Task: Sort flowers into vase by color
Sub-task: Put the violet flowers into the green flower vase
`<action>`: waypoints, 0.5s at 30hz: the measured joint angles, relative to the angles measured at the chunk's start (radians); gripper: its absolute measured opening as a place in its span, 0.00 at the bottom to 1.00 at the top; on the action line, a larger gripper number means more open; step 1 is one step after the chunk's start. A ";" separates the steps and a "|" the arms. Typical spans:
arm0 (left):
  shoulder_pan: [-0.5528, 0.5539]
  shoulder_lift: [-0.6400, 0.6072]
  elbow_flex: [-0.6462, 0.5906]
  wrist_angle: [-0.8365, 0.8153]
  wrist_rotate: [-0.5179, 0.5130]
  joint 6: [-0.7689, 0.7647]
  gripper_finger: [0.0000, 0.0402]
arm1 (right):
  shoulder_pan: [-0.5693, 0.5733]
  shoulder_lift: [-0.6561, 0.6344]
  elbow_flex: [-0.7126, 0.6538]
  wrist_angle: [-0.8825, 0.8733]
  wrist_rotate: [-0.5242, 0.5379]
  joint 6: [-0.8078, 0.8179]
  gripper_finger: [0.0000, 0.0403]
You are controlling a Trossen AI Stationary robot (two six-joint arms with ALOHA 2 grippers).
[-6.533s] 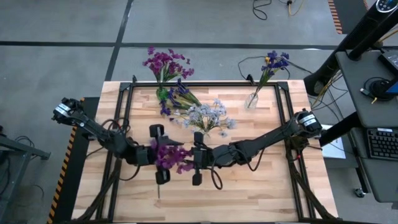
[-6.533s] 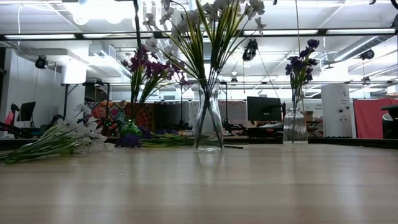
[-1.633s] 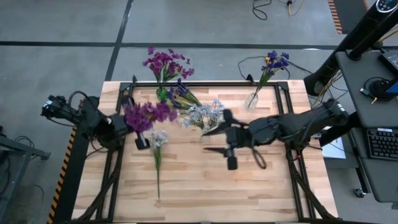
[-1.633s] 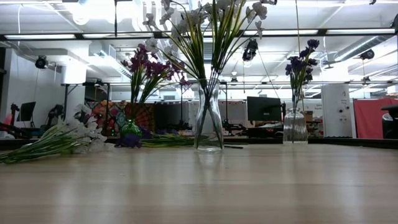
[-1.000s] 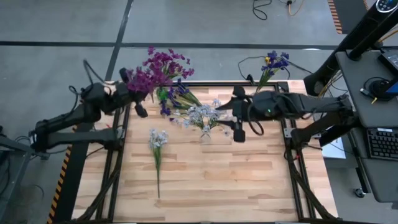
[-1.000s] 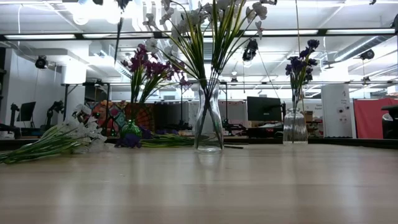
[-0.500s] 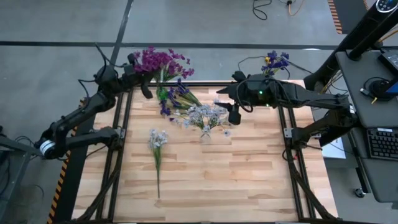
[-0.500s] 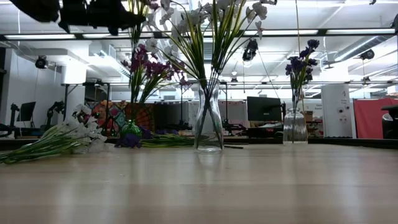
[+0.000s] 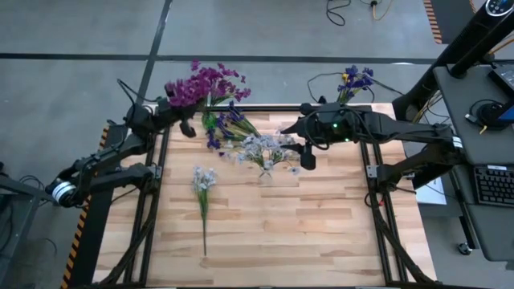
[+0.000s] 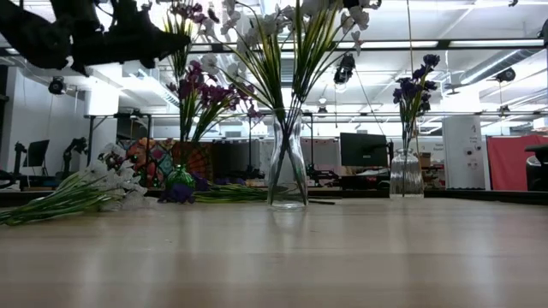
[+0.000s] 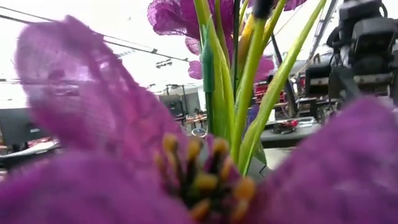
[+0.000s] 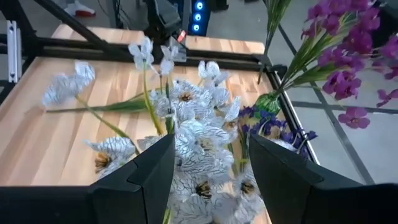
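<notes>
The left gripper has carried the magenta-purple artificial flower spray to the green glass vase at eleven o'clock, fingers apparently closed on its stems. Insertion comes next. The right gripper, fingers apart and empty, has moved above the white-lavender bouquet.

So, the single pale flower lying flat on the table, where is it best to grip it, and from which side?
Probably at the bare green stem of the pale flower, coming straight down from above: it lies flat, alone on the table, its stem thin and exposed.
</notes>
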 joint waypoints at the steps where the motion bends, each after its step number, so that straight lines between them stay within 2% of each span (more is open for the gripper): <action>1: 0.002 0.000 -0.011 0.014 -0.002 0.009 0.01 | 0.000 -0.008 -0.003 0.005 0.000 0.001 0.49; 9: 0.040 0.032 -0.022 0.040 -0.074 0.028 0.01 | 0.000 -0.041 -0.044 0.094 0.005 0.008 0.49; 15: 0.099 0.110 -0.016 0.040 -0.126 0.004 0.01 | 0.000 -0.034 -0.062 0.137 0.008 -0.002 0.49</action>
